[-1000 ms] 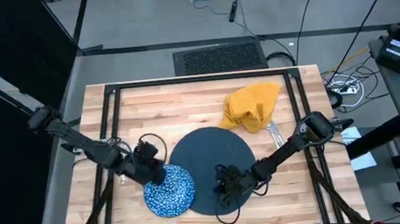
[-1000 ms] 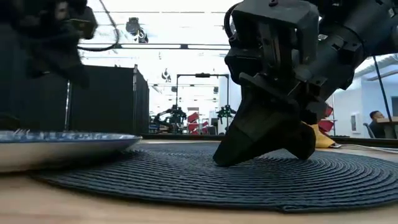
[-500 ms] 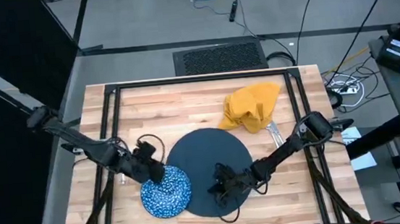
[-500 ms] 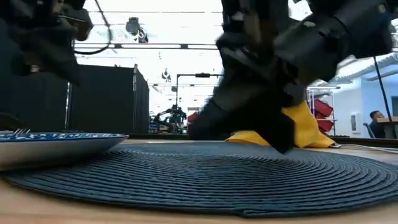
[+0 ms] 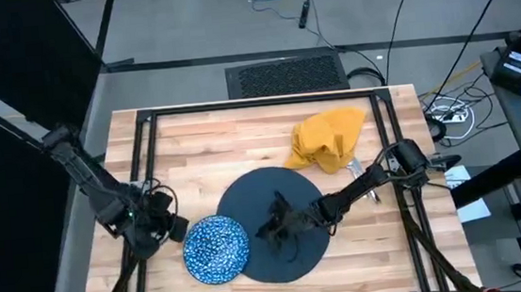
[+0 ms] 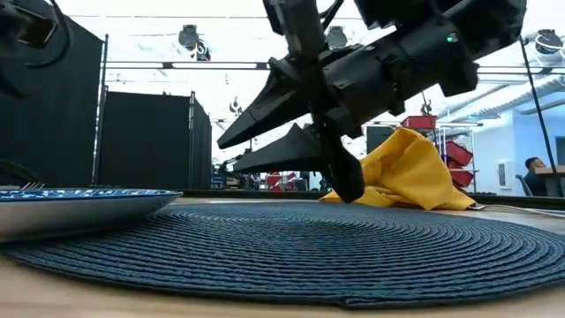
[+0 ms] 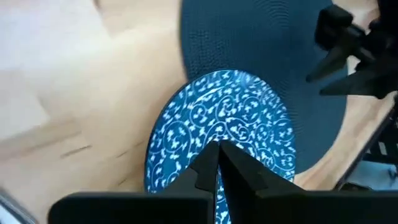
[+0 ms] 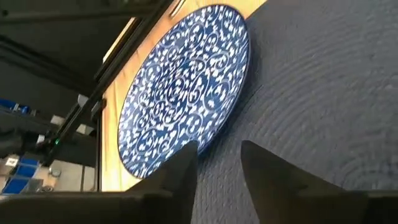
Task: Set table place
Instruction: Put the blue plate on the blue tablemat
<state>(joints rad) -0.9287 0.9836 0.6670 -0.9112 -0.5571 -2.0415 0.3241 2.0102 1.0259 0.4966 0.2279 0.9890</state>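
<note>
Left side first: left gripper sits well above the table nr the front-left, fingers pressed together w/ nothing between them, tips just beside the left rim of the blue-and-white dish. Not touching it as far as the left wrist view shows.

Dish lies flat on the wood, its right edge overlapping the rim of the dark round mat, a woven, ribbed disc in the low view, center-front of the table.

Moving right: right gripper hovers above the mat's middle, raised off it, fingers spread apart and empty, pointing twd the dish. Dish is to its left, near but apart.

Farther back-right: yellow napkin bunched in a heap, touching the mat's far rim. Silver cutlery pokes out from under the napkin's right side; can't tell which pieces.
</note>
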